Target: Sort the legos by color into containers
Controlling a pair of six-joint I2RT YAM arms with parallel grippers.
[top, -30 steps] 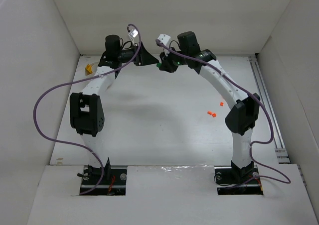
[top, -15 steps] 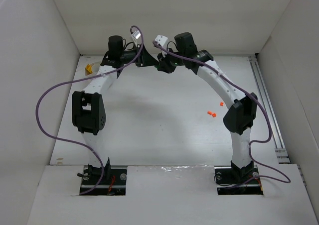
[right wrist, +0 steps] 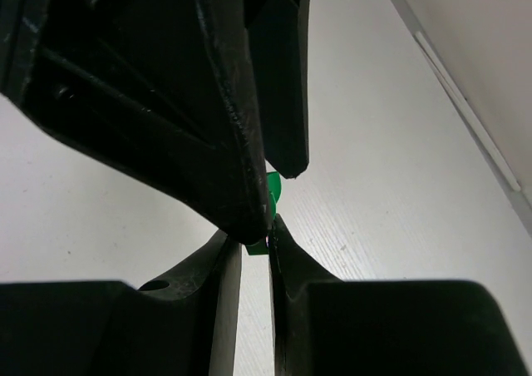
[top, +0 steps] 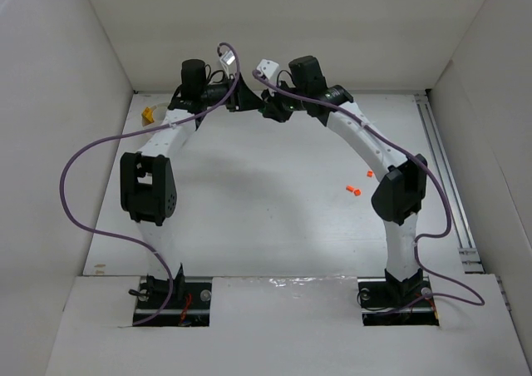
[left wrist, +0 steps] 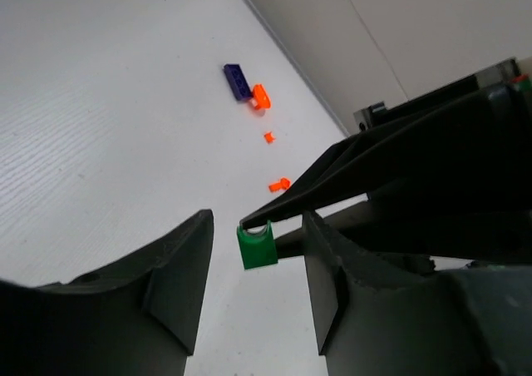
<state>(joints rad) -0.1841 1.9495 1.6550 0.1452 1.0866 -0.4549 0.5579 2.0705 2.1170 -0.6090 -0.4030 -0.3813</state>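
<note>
A small green lego (left wrist: 257, 244) hangs above the table, pinched at its top by my right gripper (right wrist: 253, 239), which is shut on it. My left gripper (left wrist: 256, 225) stands open around that brick, with a gap on each side of it. Seen from above, the left gripper (top: 248, 101) and the right gripper (top: 268, 106) meet tip to tip at the far middle of the table. On the table lie a dark blue lego (left wrist: 238, 81), an orange lego (left wrist: 261, 97) touching it, and three smaller orange pieces (left wrist: 280, 185). A white container shows partly behind the left arm.
Three orange legos (top: 355, 191) lie on the right of the table beside the right arm. A yellow object (top: 150, 114) sits at the far left corner. White walls close in the table, with a rail (top: 445, 176) along the right edge. Purple cables loop off both arms.
The right gripper has barely moved with the green lego, which sits between the left gripper's fingers. The left jaws have narrowed around it.
</note>
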